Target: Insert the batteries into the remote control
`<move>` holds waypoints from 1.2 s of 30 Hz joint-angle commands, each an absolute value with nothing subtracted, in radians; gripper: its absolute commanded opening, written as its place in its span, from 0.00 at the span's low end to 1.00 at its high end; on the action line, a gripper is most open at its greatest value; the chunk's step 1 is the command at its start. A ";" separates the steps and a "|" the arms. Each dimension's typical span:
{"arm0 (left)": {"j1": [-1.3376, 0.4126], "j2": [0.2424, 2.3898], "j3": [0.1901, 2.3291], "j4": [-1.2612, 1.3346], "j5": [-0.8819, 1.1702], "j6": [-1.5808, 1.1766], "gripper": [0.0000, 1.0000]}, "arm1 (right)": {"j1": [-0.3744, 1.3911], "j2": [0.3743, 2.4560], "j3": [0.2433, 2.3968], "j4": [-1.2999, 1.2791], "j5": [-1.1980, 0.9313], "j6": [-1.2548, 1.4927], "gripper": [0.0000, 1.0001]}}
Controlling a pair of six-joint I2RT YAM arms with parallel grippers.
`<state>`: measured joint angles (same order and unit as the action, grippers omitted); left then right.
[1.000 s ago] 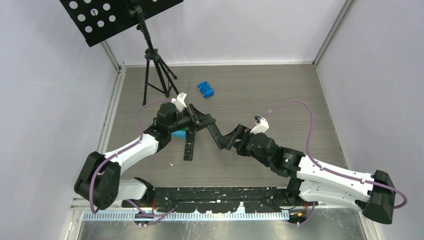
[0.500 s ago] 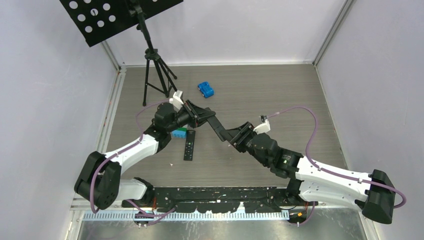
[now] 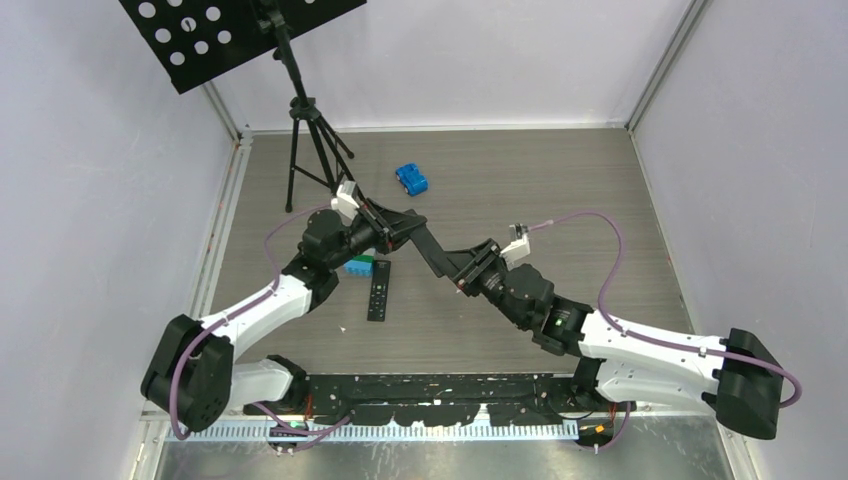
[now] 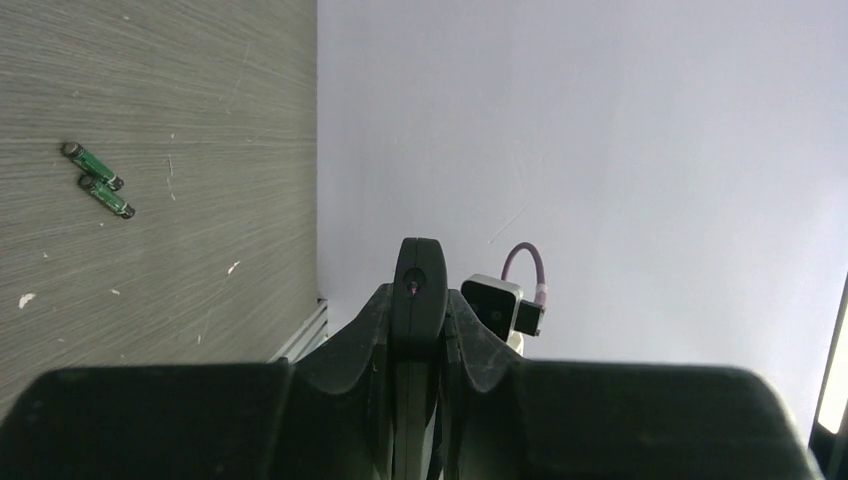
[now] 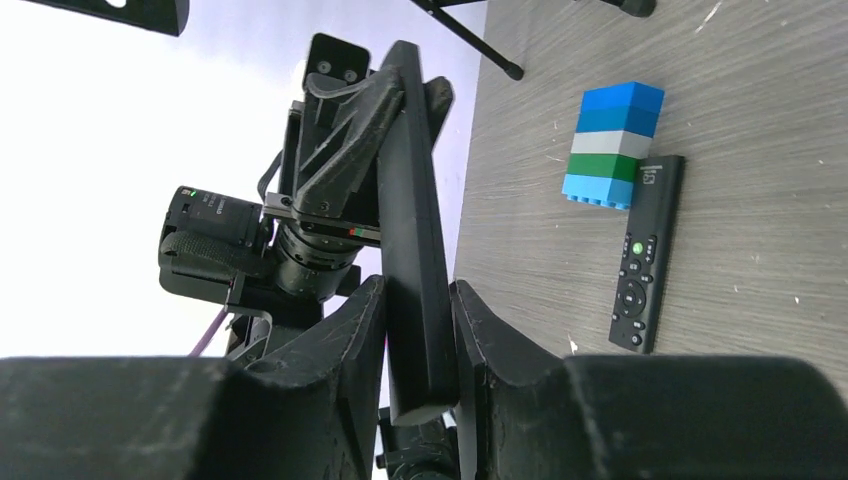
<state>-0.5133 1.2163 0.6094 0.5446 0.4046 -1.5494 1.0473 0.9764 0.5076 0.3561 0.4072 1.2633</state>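
The remote control (image 3: 428,250), a slim black bar, hangs above the table between both arms. My left gripper (image 3: 398,230) is shut on its far end; in the left wrist view the bar's end (image 4: 418,268) pokes up between the fingers of that gripper (image 4: 420,295). My right gripper (image 3: 462,268) has closed on the near end. In the right wrist view both fingers of this gripper (image 5: 418,292) press the bar (image 5: 408,200) from either side. Two dark green batteries (image 4: 98,181) lie side by side on the table in the left wrist view.
A second black remote with buttons (image 3: 378,295) lies on the table beside a blue-green brick stack (image 3: 358,267). A blue toy car (image 3: 411,180) sits farther back. A music stand's tripod (image 3: 312,150) stands at the back left.
My right gripper has moved up to the remote's free end and closed from wide open onto it. The left arm has lifted the remote slightly.
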 commanded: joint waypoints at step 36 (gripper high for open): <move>-0.570 1.183 0.813 0.469 0.934 -1.069 0.00 | 0.905 1.018 0.622 0.378 -0.354 0.742 0.29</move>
<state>-0.5678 1.2015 0.7673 0.3847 0.8528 -1.0412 0.9142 0.9749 0.6136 0.2165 -0.3157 0.6891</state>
